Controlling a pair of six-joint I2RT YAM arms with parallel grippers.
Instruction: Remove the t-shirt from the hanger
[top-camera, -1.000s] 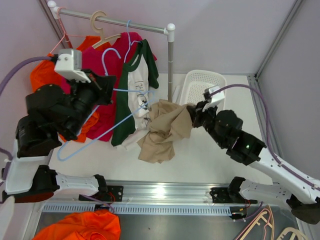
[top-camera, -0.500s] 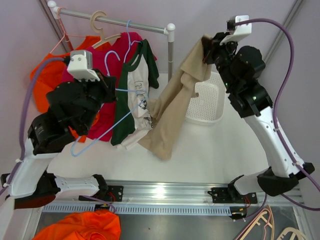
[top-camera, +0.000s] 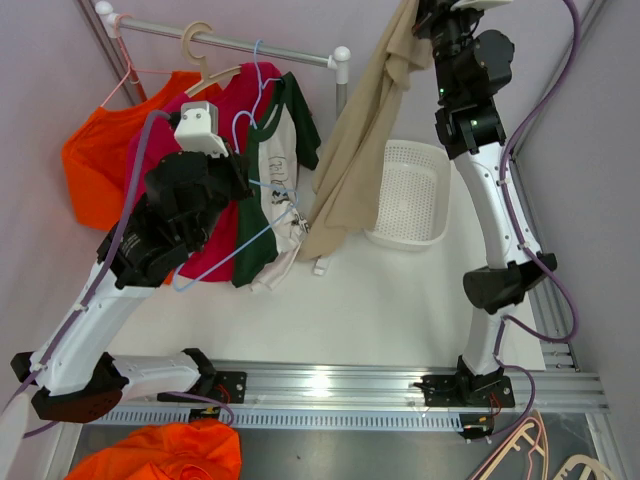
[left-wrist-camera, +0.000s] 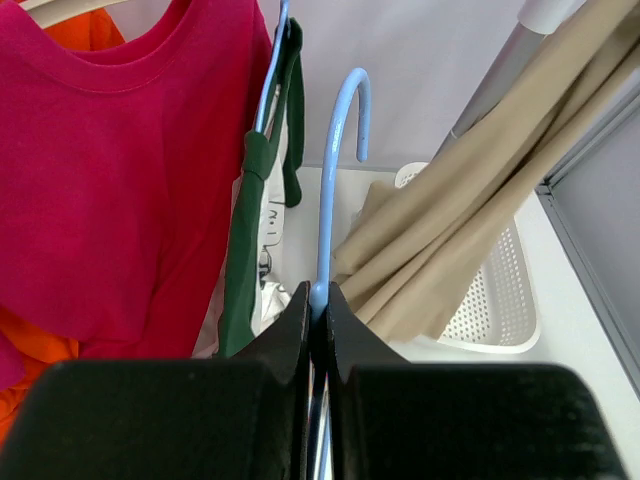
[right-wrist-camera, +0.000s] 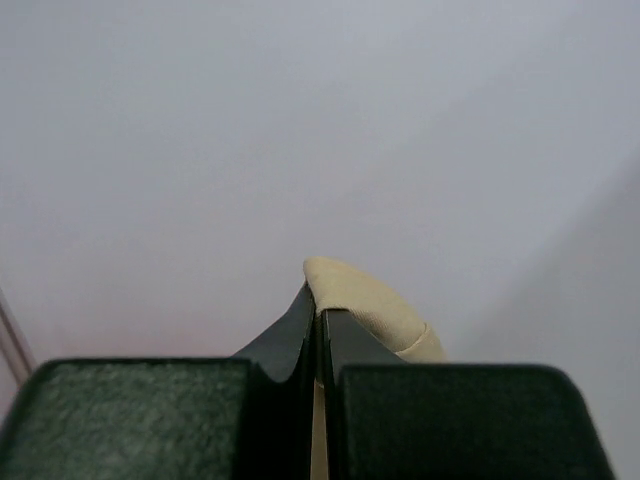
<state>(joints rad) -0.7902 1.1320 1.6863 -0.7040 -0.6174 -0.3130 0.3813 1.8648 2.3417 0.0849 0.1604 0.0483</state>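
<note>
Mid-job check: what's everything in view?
Beige cotton t-shirt: one, beige, held high, far right.
Light blue wire hanger: one, blue, held left of centre.
White perforated plastic basket: one, white, table's far right.
Metal clothes rail: one, silver, far left.
Orange shirt: one, orange, rail's left end.
Magenta shirt: one, magenta, on rail.
Green-and-white shirt: one, green-white, on rail.
Orange cloth heap: one, orange, near edge.
Left hand: one, black, shut on hanger.
Right hand: one, black, shut on t-shirt.
</note>
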